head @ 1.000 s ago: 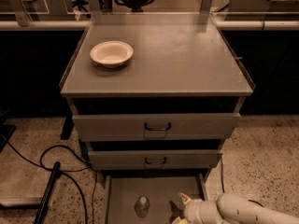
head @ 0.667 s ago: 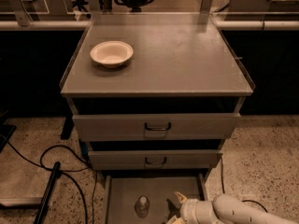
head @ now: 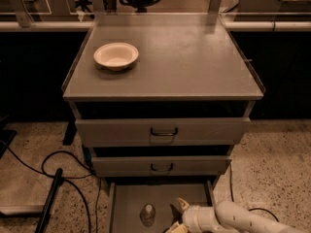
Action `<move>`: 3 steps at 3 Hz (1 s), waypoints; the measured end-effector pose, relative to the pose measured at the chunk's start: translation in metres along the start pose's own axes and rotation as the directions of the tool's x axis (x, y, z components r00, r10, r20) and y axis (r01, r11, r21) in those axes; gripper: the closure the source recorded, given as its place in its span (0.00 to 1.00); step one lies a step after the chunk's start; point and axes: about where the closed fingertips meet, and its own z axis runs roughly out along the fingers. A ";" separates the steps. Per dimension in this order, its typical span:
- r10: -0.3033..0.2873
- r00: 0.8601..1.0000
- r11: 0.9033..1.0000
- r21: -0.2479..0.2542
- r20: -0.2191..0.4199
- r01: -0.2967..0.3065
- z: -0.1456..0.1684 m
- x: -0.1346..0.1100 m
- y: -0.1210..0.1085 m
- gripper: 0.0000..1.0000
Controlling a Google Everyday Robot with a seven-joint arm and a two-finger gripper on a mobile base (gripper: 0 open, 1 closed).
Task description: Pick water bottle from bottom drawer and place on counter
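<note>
Gripper [head: 178, 216] open beside the bottle [head: 147, 214] in the pulled-out drawer [head: 131, 198].

At the bottom edge of the frame, right of centre, the white arm [head: 243, 220] comes in from the lower right and ends in the gripper over the drawer's floor; its two pale fingers [head: 182, 204] are spread apart, point left and hold nothing. The bottle stands upright on the drawer floor just left of the fingers, apart from them, cap facing up. The drawer sits at the bottom centre, under two shut drawers with dark handles [head: 164, 131]. The counter [head: 184, 57] fills the upper middle, and a cream bowl [head: 116, 55] rests on its upper left part. Black cables [head: 58, 164] lie on the speckled floor at lower left.
</note>
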 end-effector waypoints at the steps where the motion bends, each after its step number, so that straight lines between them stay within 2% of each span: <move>1: -0.047 0.999 0.999 -0.005 0.017 0.048 0.032 -0.001 -0.034 0.00; 3: -0.044 0.999 0.999 -0.014 0.030 0.045 0.039 0.000 -0.036 0.00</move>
